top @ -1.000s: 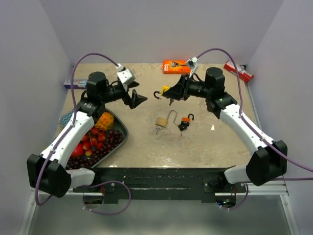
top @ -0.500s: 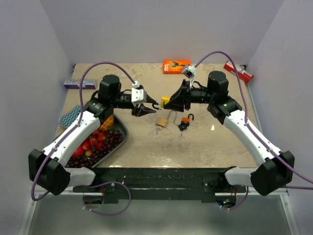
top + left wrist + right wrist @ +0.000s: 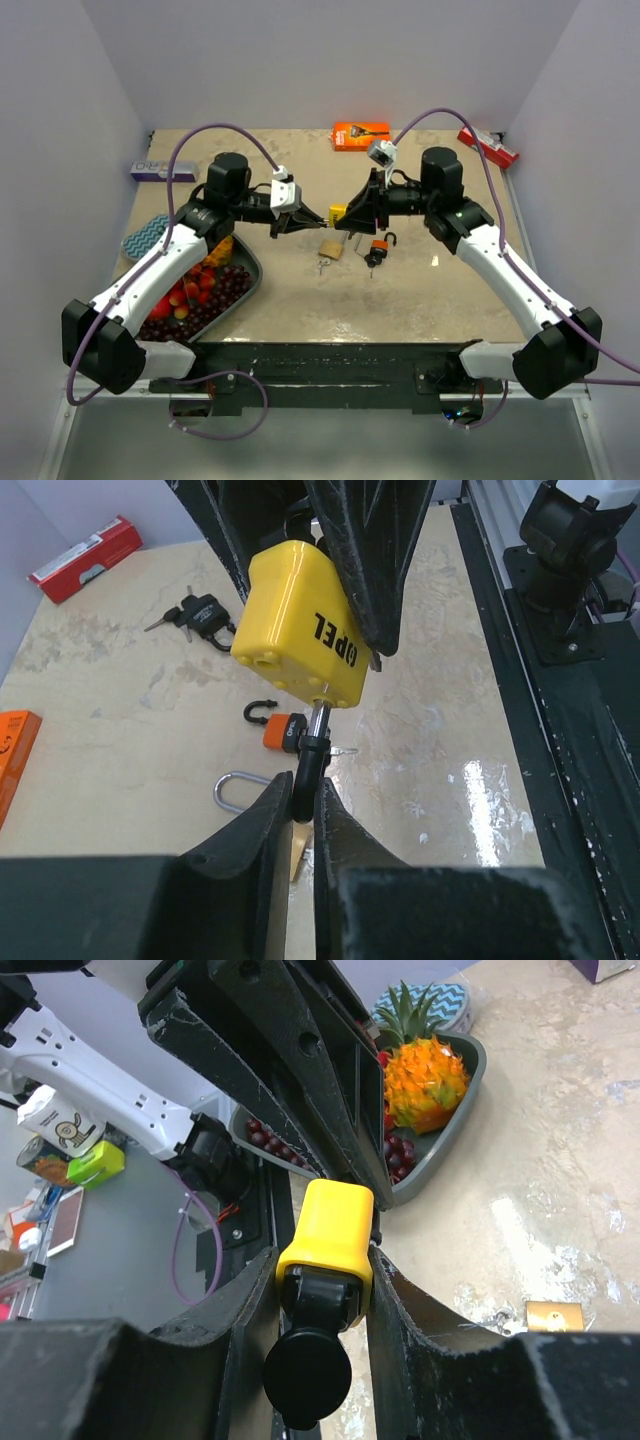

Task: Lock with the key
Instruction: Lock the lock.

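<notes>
Two loose locks lie on the table (image 3: 400,300): a brass padlock (image 3: 330,249) and an orange padlock (image 3: 378,245). Just above and beyond them, the left pincer (image 3: 302,800) pinches the key (image 3: 308,765), seated in the yellow padlock (image 3: 305,625), itself clamped in the right pincer (image 3: 322,1260).

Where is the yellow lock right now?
Seen from above, the yellow lock is in the air over the table's middle, pinched by the right claw, with the left claw gripping the key in its bottom.

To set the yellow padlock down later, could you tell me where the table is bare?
Bare: near strip between fruit tray and right arm; far edge left of the orange box. Crowded: centre, around loose padlocks.
</notes>
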Tool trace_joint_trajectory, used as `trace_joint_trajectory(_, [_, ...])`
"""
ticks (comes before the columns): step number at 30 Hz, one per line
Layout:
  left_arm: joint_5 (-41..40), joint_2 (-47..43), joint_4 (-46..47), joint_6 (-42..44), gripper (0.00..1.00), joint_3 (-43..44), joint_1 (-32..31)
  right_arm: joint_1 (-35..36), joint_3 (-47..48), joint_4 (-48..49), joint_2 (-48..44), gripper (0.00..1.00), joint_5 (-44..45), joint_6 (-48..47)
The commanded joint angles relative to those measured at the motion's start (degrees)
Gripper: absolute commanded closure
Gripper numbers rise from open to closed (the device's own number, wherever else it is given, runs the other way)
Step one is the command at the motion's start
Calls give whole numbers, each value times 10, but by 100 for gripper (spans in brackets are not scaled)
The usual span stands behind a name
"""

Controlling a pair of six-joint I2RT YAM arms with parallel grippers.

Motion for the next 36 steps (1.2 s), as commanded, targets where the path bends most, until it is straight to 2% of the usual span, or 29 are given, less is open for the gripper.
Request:
trace_joint_trajectory(1, [24, 0, 29, -17, 93, 20, -3, 3, 26, 16, -4, 100, -12, -8])
trace_joint_trajectory(4, [20, -1, 40, -35, 85, 19, -4, 3, 24, 17, -3, 100, -12, -8])
trace_joint_trajectory(7, [17, -2, 55, -50, 84, 17, -6, 4, 24, 21, -1, 100, -14, -3])
trace_joint_trajectory(9, [15, 0, 60, -58, 88, 18, -8, 4, 24, 23, -2, 100, -12, -1])
trace_joint_trajectory(12, [8, 3, 57, -60, 99, 17, -11, 4, 24, 23, 0, 100, -12, -1])
trace_joint_trajectory(14, [1, 2, 60, -70, 100, 16, -11, 4, 23, 22, 0, 100, -9, 4])
trace_joint_trajectory(17, [-17, -2, 77, -109, 100, 12, -7, 0, 28, 16, 9, 18, 14, 29])
trace_joint_trajectory(18, [-13, -1, 80, -138, 100, 9, -3, -1, 36, -4, 15, 1, 34, 25])
trace_joint_trajectory(21, [3, 1, 86, -167, 100, 4, 17, -11, 61, -65, 18, 1, 85, -18])
trace_joint_trajectory(27, [22, 6, 60, -178, 100, 12, 22, -17, 55, -68, -25, 1, 148, -99])
trace_joint_trajectory(34, [30, 8, 52, -183, 100, 21, 23, -15, 56, -160, -31, 1, 63, -266])
trace_joint_trajectory(36, [33, 8, 51, -185, 100, 23, 22, -11, 50, -162, -30, 1, 65, -279])
